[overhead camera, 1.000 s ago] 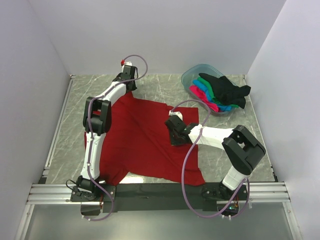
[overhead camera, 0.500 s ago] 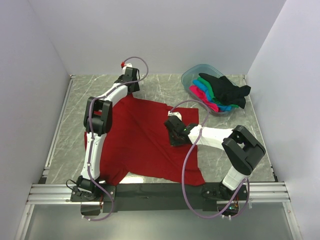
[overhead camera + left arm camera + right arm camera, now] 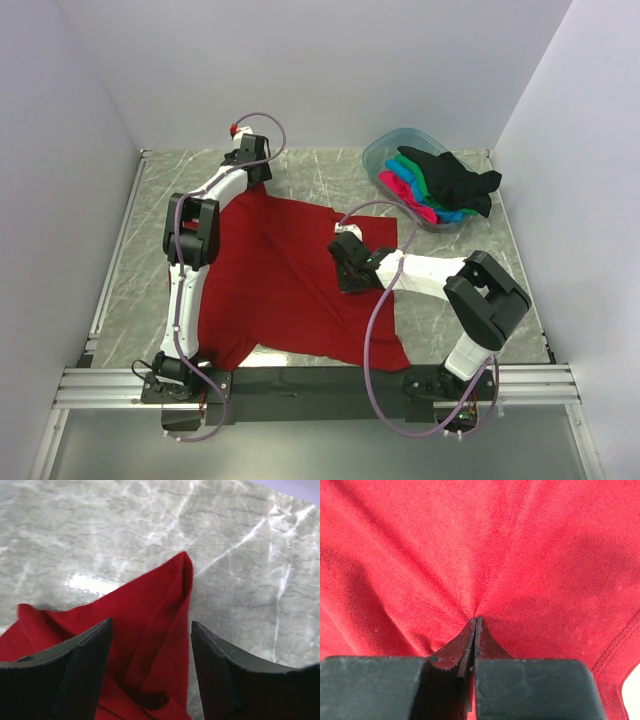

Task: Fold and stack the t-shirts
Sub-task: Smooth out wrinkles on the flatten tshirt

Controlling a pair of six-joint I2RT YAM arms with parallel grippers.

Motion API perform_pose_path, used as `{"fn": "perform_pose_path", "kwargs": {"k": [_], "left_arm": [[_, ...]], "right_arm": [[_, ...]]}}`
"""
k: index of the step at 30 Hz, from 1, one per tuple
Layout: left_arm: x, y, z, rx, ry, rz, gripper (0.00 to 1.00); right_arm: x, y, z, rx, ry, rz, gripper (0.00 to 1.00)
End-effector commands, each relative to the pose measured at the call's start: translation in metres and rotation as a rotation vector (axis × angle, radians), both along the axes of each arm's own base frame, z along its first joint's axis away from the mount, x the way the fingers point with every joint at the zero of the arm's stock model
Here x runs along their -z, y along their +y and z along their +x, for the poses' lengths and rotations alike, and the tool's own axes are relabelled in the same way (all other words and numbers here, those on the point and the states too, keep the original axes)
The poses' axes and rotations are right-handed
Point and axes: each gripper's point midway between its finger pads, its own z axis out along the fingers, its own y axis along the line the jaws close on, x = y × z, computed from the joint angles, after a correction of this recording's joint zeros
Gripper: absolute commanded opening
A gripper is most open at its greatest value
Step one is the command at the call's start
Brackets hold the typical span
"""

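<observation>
A dark red t-shirt point(image 3: 280, 280) lies spread on the marble table. My left gripper point(image 3: 255, 172) hovers open over its far left corner; in the left wrist view the pointed red corner point(image 3: 170, 595) lies between and beyond the open fingers point(image 3: 151, 625). My right gripper point(image 3: 345, 278) is shut, pinching a pucker of the red cloth point(image 3: 485, 555) near the shirt's right middle, with folds radiating from the fingertips point(image 3: 476, 620). Black point(image 3: 450, 180), green point(image 3: 412, 175), hot pink point(image 3: 400, 188) and bright blue point(image 3: 455, 214) shirts are heaped in the tub.
The clear bluish plastic tub point(image 3: 385, 148) stands at the back right with shirts spilling over its rim. White walls close in the table on three sides. Bare marble point(image 3: 130, 260) shows left of the shirt, and a metal rail point(image 3: 320, 380) runs along the near edge.
My left gripper has shifted slightly left over the shirt's far corner. My right gripper has stayed put, still shut on the red cloth.
</observation>
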Motion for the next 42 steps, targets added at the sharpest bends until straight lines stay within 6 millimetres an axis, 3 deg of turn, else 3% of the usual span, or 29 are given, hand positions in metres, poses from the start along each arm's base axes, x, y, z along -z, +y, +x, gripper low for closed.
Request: {"fn": "perform_pose_path", "kwargs": {"k": [1, 15, 25, 33, 35, 42], "left_arm": [[-0.012, -0.015, 0.013, 0.040, -0.051, -0.049, 0.70], [0.005, -0.065, 0.013, 0.177, -0.023, -0.169, 0.70], [-0.038, -0.107, 0.006, 0.270, -0.094, -0.245, 0.70], [-0.032, -0.122, -0.015, 0.308, -0.055, -0.271, 0.69], [-0.046, -0.126, -0.017, 0.313, -0.093, -0.281, 0.69], [-0.055, -0.138, -0.030, 0.346, -0.101, -0.306, 0.69]], "right_arm": [[0.030, -0.021, -0.045, -0.042, 0.166, -0.088, 0.00], [0.028, -0.018, -0.047, -0.050, 0.165, -0.093, 0.00], [0.032, -0.016, -0.049, -0.056, 0.175, -0.095, 0.00], [0.035, -0.017, -0.051, -0.056, 0.181, -0.095, 0.00], [0.036, -0.016, -0.051, -0.059, 0.184, -0.094, 0.00], [0.037, -0.016, -0.051, -0.060, 0.188, -0.094, 0.00]]}}
